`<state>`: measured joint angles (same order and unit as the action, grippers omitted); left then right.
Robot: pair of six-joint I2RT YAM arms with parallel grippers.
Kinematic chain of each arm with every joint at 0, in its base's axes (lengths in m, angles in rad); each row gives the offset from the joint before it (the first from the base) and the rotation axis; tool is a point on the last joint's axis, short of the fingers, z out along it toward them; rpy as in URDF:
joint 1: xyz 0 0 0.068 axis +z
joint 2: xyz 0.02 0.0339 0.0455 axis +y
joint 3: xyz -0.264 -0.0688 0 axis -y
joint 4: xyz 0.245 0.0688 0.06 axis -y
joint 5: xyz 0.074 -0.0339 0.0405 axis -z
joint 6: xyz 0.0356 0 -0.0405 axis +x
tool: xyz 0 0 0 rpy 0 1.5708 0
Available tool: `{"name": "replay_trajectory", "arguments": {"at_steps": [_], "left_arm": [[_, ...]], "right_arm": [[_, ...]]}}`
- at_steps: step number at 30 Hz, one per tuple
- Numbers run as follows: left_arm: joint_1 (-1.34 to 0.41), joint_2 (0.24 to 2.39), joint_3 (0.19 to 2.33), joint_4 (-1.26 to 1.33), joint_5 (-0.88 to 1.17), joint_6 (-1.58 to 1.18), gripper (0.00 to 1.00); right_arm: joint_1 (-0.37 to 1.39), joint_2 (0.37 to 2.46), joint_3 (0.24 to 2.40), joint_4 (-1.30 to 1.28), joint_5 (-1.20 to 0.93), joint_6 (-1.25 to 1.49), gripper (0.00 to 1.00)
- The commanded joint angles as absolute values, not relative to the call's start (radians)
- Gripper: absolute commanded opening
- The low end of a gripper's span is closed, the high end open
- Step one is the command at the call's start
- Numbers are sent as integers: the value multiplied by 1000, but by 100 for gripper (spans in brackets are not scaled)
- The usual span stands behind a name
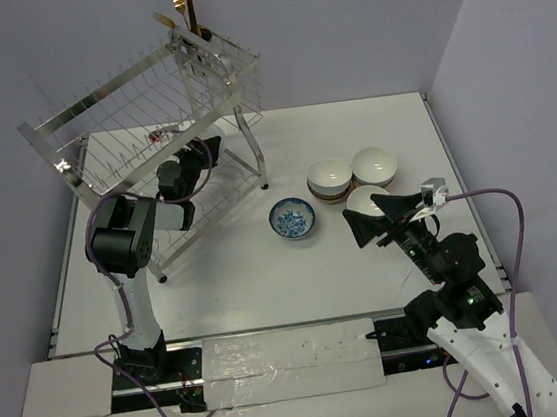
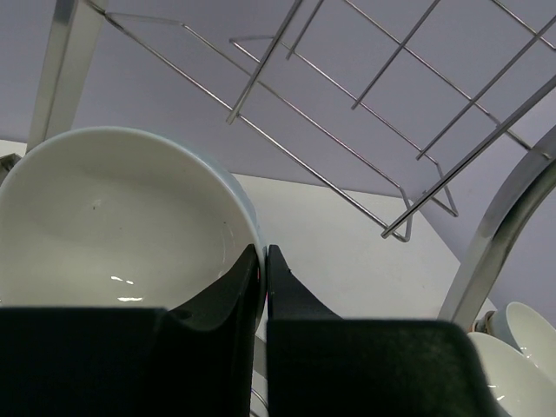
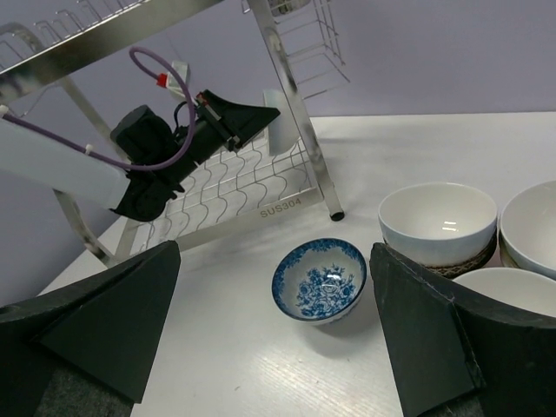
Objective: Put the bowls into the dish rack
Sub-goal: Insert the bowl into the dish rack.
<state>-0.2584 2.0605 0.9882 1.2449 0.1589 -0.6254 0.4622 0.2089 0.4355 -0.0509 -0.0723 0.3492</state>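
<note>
Overhead counted at least five bowls (image 1: 292, 217) on the table, one dish rack (image 1: 147, 113). Left wrist view revealed another bowl (image 2: 95, 217), rim pinched by left gripper (image 2: 265, 261); right gripper (image 3: 274, 261) was spread wide.

The white surface (image 1: 350, 130) is a pale rectangle. The dish rack (image 1: 137, 114) stands on it on its legs and fills the region from 9 to 12 o'clock, with one leg coming down close to the middle. A blue-patterned bowl (image 1: 292, 217) sits upright and alone almost at the centre. From 2 to 3 o'clock of that bowl, three white bowls crowd together. The left white bowl (image 1: 329, 174) rests in a brown-patterned bowl (image 3: 452, 261). The far white bowl (image 1: 374, 164) is just beside it at its 3 o'clock, and the near white bowl (image 1: 366, 199) lies at their 6 o'clock.
</note>
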Motion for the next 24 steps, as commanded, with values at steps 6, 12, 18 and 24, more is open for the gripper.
{"name": "replay_trajectory", "arguments": {"at_steps": [6, 12, 18, 24], "left_arm": [[-230, 2089, 1063, 1859, 216, -640, 0], [-219, 2120, 1091, 1859, 248, -661, 0], [-209, 2148, 1103, 1859, 252, -678, 0], [-198, 2186, 1140, 1858, 273, -709, 0]], "right_arm": [[469, 227, 430, 21, -115, 328, 97], [469, 239, 430, 31, -141, 324, 97], [471, 247, 430, 37, -169, 319, 97], [469, 245, 431, 37, -192, 316, 97]]}}
